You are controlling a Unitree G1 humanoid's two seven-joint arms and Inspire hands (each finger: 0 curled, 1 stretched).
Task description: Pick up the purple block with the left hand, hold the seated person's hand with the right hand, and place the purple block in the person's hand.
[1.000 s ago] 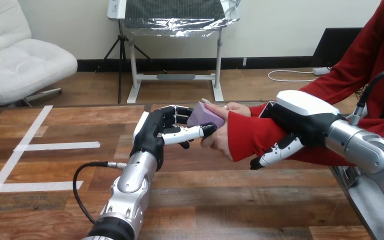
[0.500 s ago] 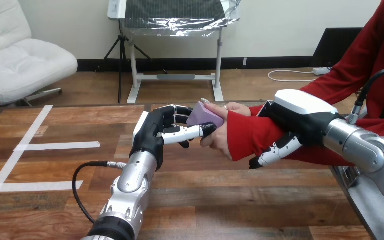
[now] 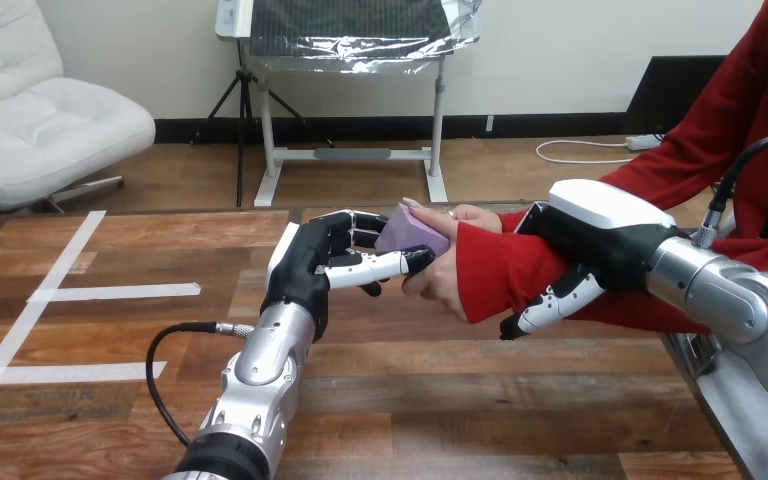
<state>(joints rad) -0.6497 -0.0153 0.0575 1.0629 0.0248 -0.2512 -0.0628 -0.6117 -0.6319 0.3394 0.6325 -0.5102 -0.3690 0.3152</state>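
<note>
Handover above a brown wooden table (image 3: 440, 400): the left robot hand (image 3: 310, 262) pinches a small purple rectangular block (image 3: 412, 233) between thumb and curled fingers, pressing it into the person's hand (image 3: 442, 272), whose fingers also touch it. The right robot hand (image 3: 592, 245) lies over the person's red-sleeved forearm (image 3: 500, 268), fingers curled down round it, apparently to steady the arm for the delivery. Release looks to be the remaining step.
</note>
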